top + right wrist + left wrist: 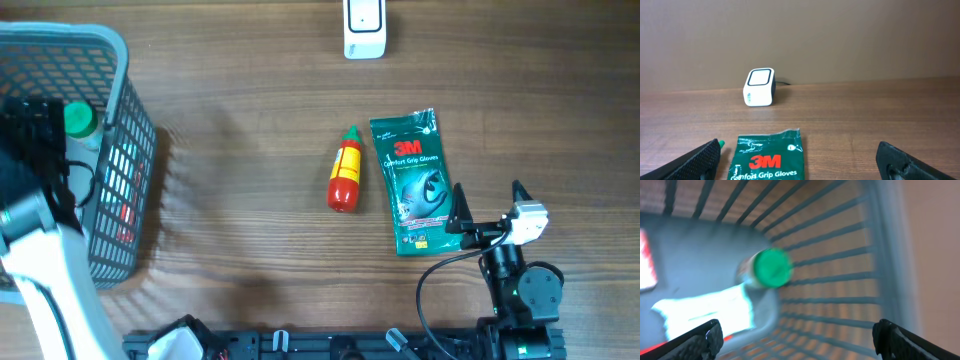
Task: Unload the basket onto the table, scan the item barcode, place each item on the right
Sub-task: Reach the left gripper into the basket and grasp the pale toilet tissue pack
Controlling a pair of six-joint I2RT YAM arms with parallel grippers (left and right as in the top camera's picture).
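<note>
Overhead: even soft light, sharp; basket (pixel 128 140) throws a striped shadow rightward on the table (pixel 250 110). Left wrist: heavy motion blur, white packet (pixel 705 312) blown out. Right wrist: sharp, dimmer background.

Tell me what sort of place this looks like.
Probably a mock shop checkout on a wooden table: a white barcode scanner, a grey shopping basket, and goods laid out: a 3M glove pack and a red bottle.
</note>
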